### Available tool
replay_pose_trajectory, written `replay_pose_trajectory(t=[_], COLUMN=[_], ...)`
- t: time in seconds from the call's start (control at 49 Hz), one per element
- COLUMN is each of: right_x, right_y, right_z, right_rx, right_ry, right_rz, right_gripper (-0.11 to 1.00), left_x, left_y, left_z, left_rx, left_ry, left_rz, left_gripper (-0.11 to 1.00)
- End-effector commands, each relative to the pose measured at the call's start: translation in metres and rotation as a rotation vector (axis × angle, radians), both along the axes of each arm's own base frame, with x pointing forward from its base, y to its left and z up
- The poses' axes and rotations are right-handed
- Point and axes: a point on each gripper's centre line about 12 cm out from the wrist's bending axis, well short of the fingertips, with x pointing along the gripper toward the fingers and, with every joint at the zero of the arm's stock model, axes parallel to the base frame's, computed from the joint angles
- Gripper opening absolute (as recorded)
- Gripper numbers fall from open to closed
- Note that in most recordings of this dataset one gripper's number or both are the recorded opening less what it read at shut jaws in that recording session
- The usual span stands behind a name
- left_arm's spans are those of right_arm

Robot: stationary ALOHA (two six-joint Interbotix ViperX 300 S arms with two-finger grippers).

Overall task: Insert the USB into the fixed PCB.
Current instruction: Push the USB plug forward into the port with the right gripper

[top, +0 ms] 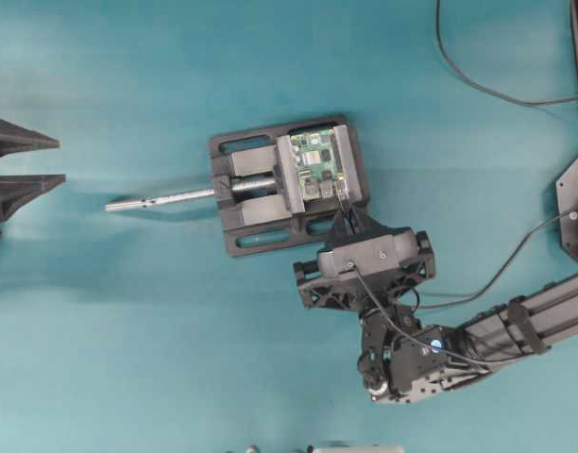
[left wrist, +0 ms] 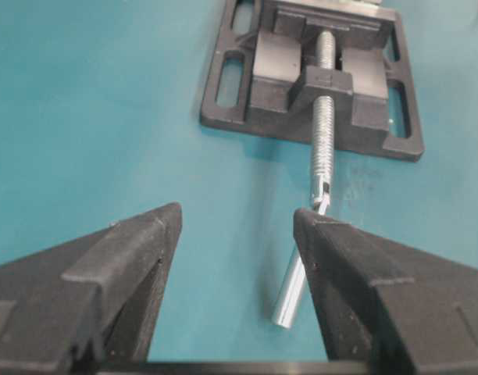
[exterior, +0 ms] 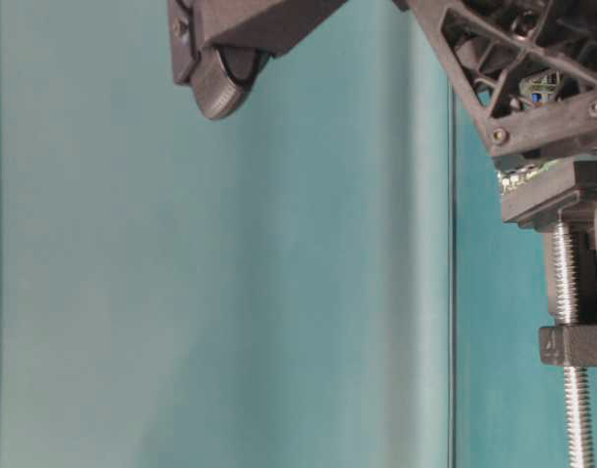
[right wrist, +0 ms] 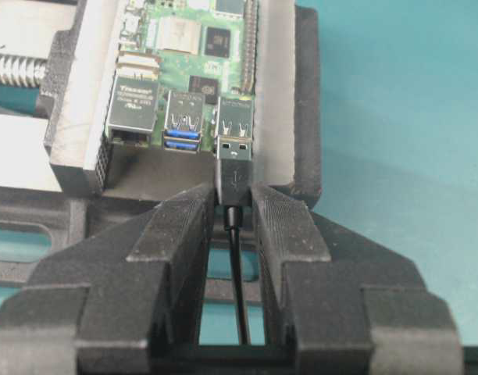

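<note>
The green fixed PCB is clamped in a black vise at mid-table. In the right wrist view the PCB shows silver ports along its near edge. My right gripper is shut on the black USB plug, whose thin cable runs back between the fingers. The plug's metal tip sits at the mouth of the right-hand port; its depth I cannot tell. From overhead the right gripper is at the vise's near side. My left gripper is open and empty at the far left.
The vise's silver screw rod juts left toward the left gripper, and its handle lies close to the right finger in the left wrist view. A black cable loops at the back right. The table-level view shows the vise edge.
</note>
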Motion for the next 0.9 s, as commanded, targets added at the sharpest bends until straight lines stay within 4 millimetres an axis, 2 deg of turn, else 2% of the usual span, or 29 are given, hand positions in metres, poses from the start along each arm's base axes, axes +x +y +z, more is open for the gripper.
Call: replay_pose_trajectory(t=[0.0, 0.877], right_x=[0.005, 0.01], right_y=[-0.012, -0.037], right_z=[0.008, 0.005], right_rx=[0.003, 0.009], right_ry=[-0.024, -0.019], right_rz=[-0.032, -0.092], right_gripper=[0.19, 0.19], left_x=[0.002, 0.002], left_y=[0.001, 0.001], left_z=[0.005, 0.005], left_rx=[-0.004, -0.003], left_ry=[-0.014, -0.013], left_rz=[0.004, 0.004], left_gripper=[0.75, 0.75])
